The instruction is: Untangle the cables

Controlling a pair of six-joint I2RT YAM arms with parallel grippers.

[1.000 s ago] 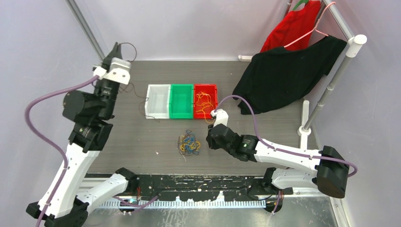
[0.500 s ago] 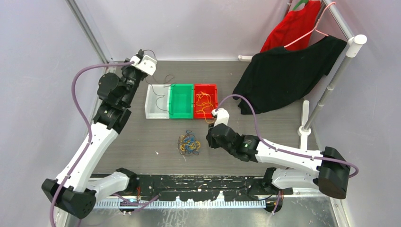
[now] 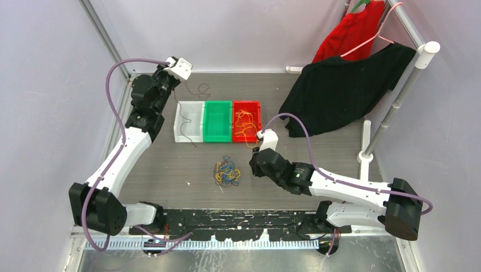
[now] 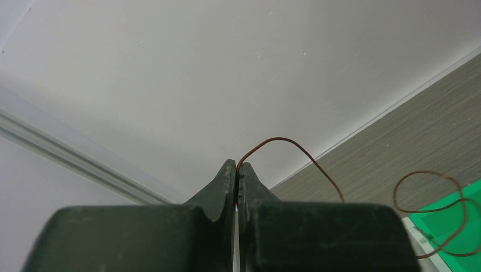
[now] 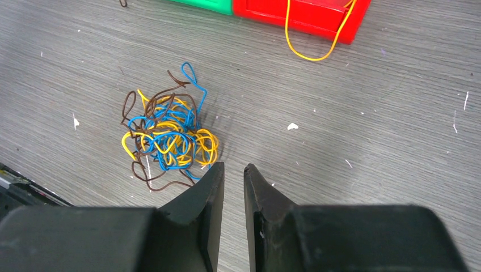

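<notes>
A tangle of blue, orange-yellow and brown cables (image 3: pixel 227 171) lies on the grey table in front of the bins; in the right wrist view the tangle (image 5: pixel 167 136) is just ahead and left of the fingertips. My left gripper (image 3: pixel 182 78) is raised near the back wall behind the white bin, shut on one thin brown cable (image 4: pixel 289 140). This cable (image 3: pixel 182 122) hangs in loops across the white bin (image 3: pixel 177 107) onto the table. My right gripper (image 5: pixel 233 167) hovers low beside the tangle, its jaws a narrow gap apart and empty.
A green bin (image 3: pixel 207 122) and a red bin (image 3: pixel 259 122) stand next to the white one. The red bin holds orange-yellow cables, and one loop (image 5: pixel 312 48) hangs over its front. Black and red garments (image 3: pixel 340 90) hang on a rack at the back right.
My left arm swung from the far left toward the back, above the white bin, carrying the brown cable, which now trails over that bin. The right arm barely moved.
</notes>
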